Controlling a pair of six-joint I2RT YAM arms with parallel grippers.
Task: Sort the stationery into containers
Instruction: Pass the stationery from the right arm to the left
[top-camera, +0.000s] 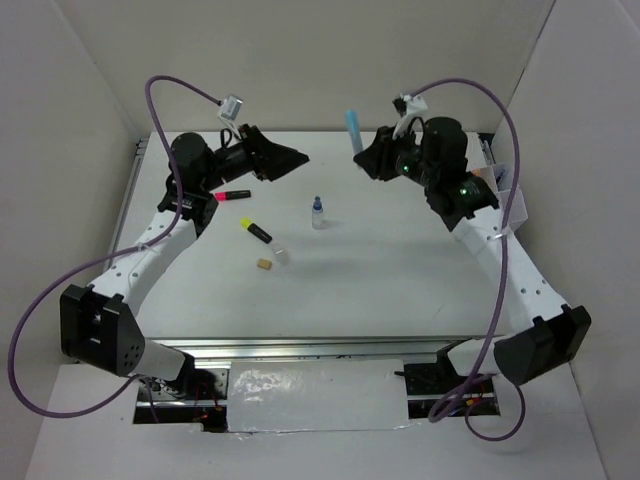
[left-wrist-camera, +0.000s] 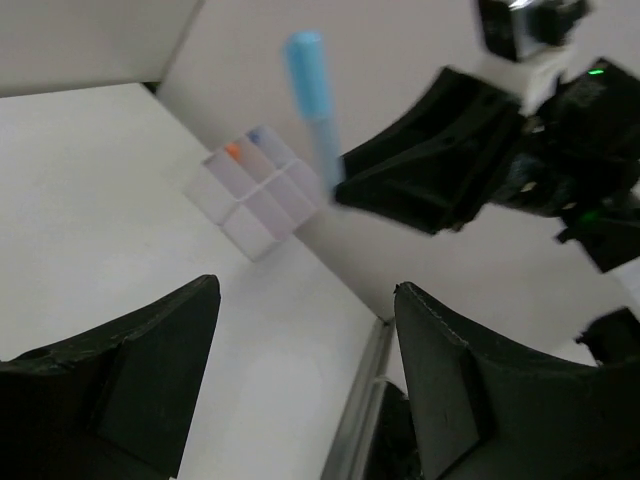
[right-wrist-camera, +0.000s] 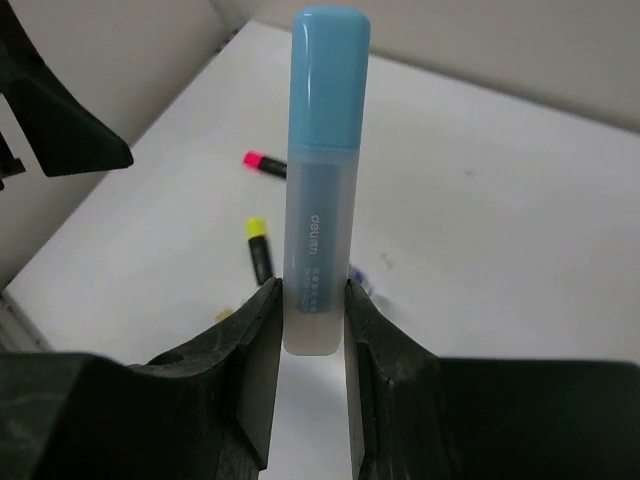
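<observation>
While the right jaws stand clamped on the light-blue-capped tube (right-wrist-camera: 320, 200), holding it upright above the desk (top-camera: 400, 280), the left jaws hang apart and empty, far from the organiser tray (left-wrist-camera: 252, 198).

White matte surface (top-camera: 380, 290). White enclosure walls stand around it: far wall (top-camera: 330, 60), left wall (top-camera: 60, 160), right wall (top-camera: 590, 140). A metal rail (top-camera: 320, 350) runs along the surface's near edge, and a second rail (top-camera: 134, 185) along its left edge. Crinkled shiny sheet (top-camera: 315, 395) just near of the near rail, centre. White board (top-camera: 90, 435) at near left.
</observation>
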